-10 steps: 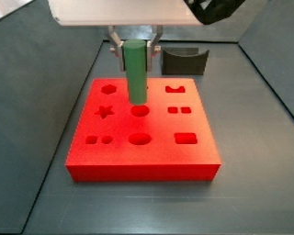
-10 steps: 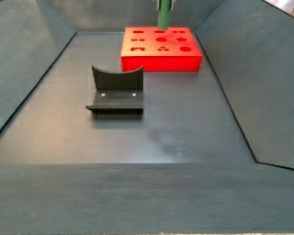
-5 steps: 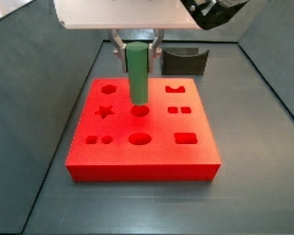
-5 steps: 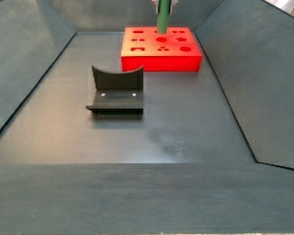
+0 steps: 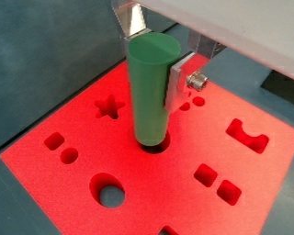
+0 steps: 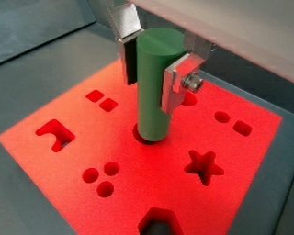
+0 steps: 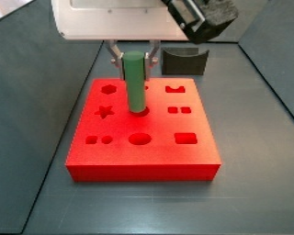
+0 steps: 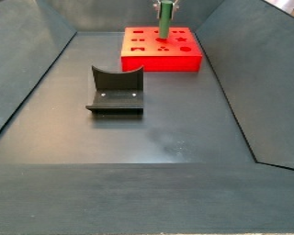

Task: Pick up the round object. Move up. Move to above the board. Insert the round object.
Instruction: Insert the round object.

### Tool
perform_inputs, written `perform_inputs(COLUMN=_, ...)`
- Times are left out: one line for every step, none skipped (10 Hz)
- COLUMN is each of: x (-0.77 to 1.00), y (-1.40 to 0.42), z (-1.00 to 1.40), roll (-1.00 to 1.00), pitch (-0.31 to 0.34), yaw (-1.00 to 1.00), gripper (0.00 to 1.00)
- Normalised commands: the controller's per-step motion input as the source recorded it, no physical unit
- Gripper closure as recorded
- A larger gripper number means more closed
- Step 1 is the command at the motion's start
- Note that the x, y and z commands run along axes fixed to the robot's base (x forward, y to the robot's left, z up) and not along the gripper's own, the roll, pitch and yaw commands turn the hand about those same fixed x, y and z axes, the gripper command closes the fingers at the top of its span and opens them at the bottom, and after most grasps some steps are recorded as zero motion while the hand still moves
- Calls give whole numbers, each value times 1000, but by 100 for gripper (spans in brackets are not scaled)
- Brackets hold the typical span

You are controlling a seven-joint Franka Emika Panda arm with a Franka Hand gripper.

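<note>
- We see the gripper (image 5: 158, 57) above the middle of the board (image 5: 63, 115), and its two silver fingers (image 5: 182, 73) press on the upper part of the round object (image 5: 151, 92), so it holds this green peg firmly between them.
- The round object stands upright, with its long axis vertical. In both wrist views its lower end is still just above the central circular hole of the board (image 6: 63, 115).
- In a side view the round object (image 7: 135, 81) rises from the centre of the board (image 7: 143, 163), between the hexagon hole on one side and the notched hole on the other, directly under the gripper (image 7: 135, 53).
- The relation that matters for the coming move: the peg hangs straight below the gripper, and the hole lies straight below the peg, all on one vertical line. We judge that only a downward push remains, then the release.
- The risk, in our opinion, is a small tilt that makes the peg jam on the rim of the hole.
- The fixture (image 8: 115, 90) stands on the grey floor, well apart from the board (image 8: 162, 57), nearer to the middle of the floor.
- We find no brand, label or readable writing on any thing.
</note>
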Motion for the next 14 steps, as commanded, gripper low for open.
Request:
perform_inputs(x=6, y=-29, z=-154, roll=40, pitch=-67, yaw=0, gripper=100)
perform_inputs(x=86, y=0, z=-91, roll=10, pitch=-50, yaw=0, gripper=100)
perform_inputs(x=111, y=0, z=-77, roll=10, pitch=-44, yaw=0, gripper=100)
perform_inputs(x=117, y=0, z=-69, roll=0, pitch=-37, yaw=0, gripper=100)
perform_inputs(x=97, y=0, z=-54, roll=0, pitch=-34, yaw=0, gripper=100)
perform_inputs(x=86, y=0, z=-94, roll=14, pitch=-44, yaw=0, gripper=100)
perform_inputs(x=91, y=0, z=-97, roll=17, pitch=-46, yaw=0, gripper=100)
perform_inputs(x=37, y=0, z=-106, roll=24, pitch=-67, yaw=0, gripper=100)
perform_inputs(x=23, y=0, z=-151, roll=39, pitch=-77, yaw=0, gripper=100)
perform_inputs(x=0, y=0, z=-194, roll=56, pitch=-91, yaw=0, gripper=100)
perform_inputs(x=0, y=0, z=-146, roll=54, pitch=-73, yaw=0, gripper=100)
perform_inputs(x=0, y=0, z=-146, roll=46, pitch=-74, yaw=0, gripper=100)
perform_inputs(x=23, y=0, z=-134, roll=36, pitch=-70, yaw=0, gripper=100)
perform_inputs(x=131, y=0, z=-43, roll=3, pitch=-16, yaw=0, gripper=100)
